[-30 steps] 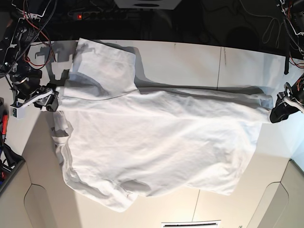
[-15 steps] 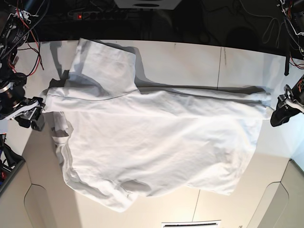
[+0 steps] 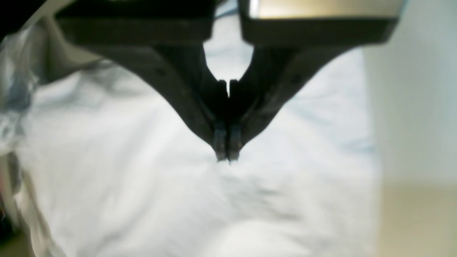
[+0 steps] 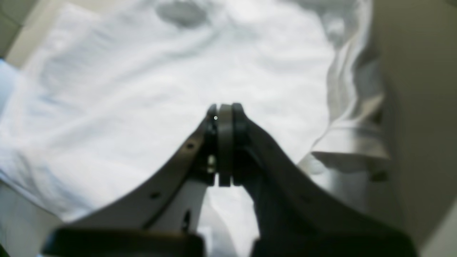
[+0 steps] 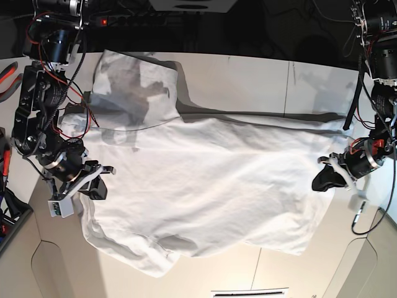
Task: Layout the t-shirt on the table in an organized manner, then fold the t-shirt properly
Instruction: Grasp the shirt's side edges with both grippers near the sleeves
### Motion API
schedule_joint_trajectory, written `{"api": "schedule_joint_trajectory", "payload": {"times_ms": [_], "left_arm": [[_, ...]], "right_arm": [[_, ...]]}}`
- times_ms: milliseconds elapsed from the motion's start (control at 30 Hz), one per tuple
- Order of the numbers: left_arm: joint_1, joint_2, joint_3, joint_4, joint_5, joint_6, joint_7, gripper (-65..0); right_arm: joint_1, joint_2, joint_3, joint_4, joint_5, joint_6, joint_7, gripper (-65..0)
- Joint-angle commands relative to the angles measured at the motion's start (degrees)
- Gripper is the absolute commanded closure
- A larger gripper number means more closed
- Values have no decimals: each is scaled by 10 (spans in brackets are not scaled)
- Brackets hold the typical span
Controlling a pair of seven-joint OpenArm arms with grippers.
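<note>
The white t-shirt point(image 5: 205, 180) lies spread and wrinkled across the table point(image 5: 248, 74), one sleeve point(image 5: 133, 87) at the far left and another point(image 5: 155, 257) at the near edge. My right gripper point(image 5: 102, 181) hangs over the shirt's left edge. In the right wrist view my right gripper point(image 4: 225, 110) has its jaws pressed together above the cloth point(image 4: 142, 71), beside a sleeve hem point(image 4: 350, 142). My left gripper point(image 5: 319, 181) sits over the shirt's right end. In the left wrist view my left gripper point(image 3: 226, 157) is shut too, well above the fabric point(image 3: 142, 185), with nothing seen between the fingers.
A thin dark seam point(image 5: 286, 87) crosses the tabletop at the far right. Red-handled pliers point(image 5: 7, 71) lie at the left edge. Cables and dark equipment line the back. The near table edge has cut-outs at both corners.
Both grippers left the shirt's side edges, moved inward and nearer over the cloth, and closed their jaws. The shirt's lifted far edge has settled flatter.
</note>
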Motion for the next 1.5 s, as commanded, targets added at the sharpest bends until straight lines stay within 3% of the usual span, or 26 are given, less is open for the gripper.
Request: {"api": "schedule_joint_trajectory", "payload": {"times_ms": [0,133,233,400,767,833,933,1000,1200,1333,1467], "left_arm": [[-15,-12,15,5,17,21,-28,0],[-18,-11,68,-20,108,98,-92,0],[-19,-11,88,-69,145,121,-123,0],[-19,-12,94,-171,179,144,-184,0],[-22,-12,94,-211,209,144,-206,0],[-24,-11,94,-211,207,144,-207,0],[-28,-7,94,-211,207,144,-207,0],[-30,-7,94,-211,207,144,-206,0],[-30,-7,94,-211,207,144,-207,0],[-30,-7,94,-211,207,144,-207,0],[-30,-7,94,-211,207,144,-207,0]], "right_arm": [[24,5,-3,-17,2,-3,13,0],[50,6,-2,-103,-21,-28,31,0],[45,8,-2,-125,-52,-51,46,0],[45,15,-2,-130,-75,-52,57,0],[45,60,-2,-134,-77,-71,92,0],[45,57,-2,-134,-37,-55,92,0],[45,42,-3,-135,-3,-4,92,0],[46,27,-3,-144,-10,-5,104,0],[57,14,-3,-233,-91,-30,185,0],[76,26,-3,-303,-142,-83,220,0],[90,50,-3,-327,-159,-109,223,0]]}}
